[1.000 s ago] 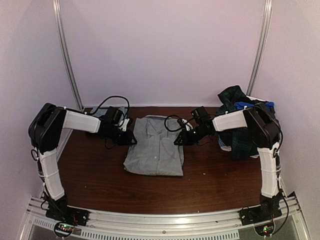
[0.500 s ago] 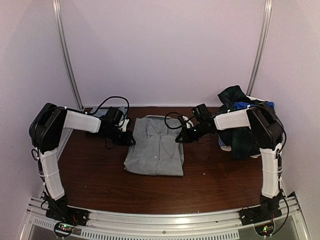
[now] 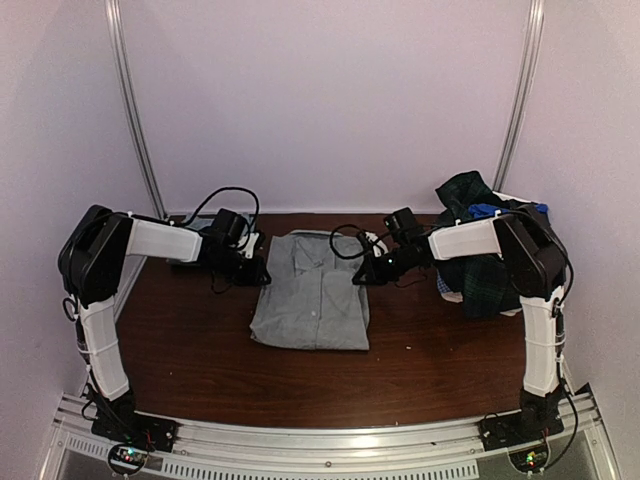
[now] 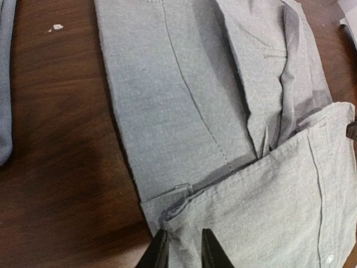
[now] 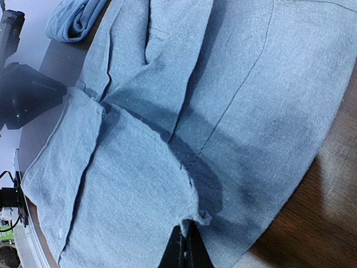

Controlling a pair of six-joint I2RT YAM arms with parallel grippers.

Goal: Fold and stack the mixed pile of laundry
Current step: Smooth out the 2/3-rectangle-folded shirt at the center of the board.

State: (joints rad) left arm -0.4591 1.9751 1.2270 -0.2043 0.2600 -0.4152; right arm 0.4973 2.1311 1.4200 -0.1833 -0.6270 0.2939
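A grey button shirt (image 3: 310, 295) lies flat mid-table, one part folded over the rest. My right gripper (image 5: 186, 248) is shut on the folded layer's corner, which is slightly lifted and casts a shadow; the same gripper (image 3: 358, 278) sits at the shirt's right edge. My left gripper (image 4: 181, 251) is at the opposite corner, jaws apart with shirt cloth showing between the fingers (image 4: 159, 252); from above it (image 3: 262, 272) touches the left edge. The mixed laundry pile (image 3: 482, 245), mostly dark plaid with blue and white bits, sits at the far right behind the right arm.
A small folded blue-grey stack (image 3: 200, 226) lies at the back left, partly hidden by the left arm; its edge (image 5: 75, 19) also shows in the right wrist view. Bare brown table (image 3: 430, 370) runs along the front. Walls close in on both sides.
Both grippers shifted slightly toward the back at the shirt's edges. The shirt's outline has barely changed.
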